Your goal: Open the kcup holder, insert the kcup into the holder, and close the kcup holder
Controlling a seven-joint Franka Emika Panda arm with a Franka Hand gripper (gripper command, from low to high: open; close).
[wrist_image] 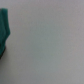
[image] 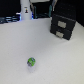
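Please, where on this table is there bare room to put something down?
The table is bare between the kcup and the kcup holder, and across the exterior view's left half. It gets crowded along the far edge, around the arm's white base and the dark items beside it.

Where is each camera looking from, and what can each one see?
Exterior view: off the arm, looking down across the white table at the kcup, the kcup holder and the arm's white base; the gripper shows at the top.
Wrist view: on the wrist, blurry, mostly pale surface with a teal gripper finger at one edge.
Shared: probably only the pale table and the gripper.
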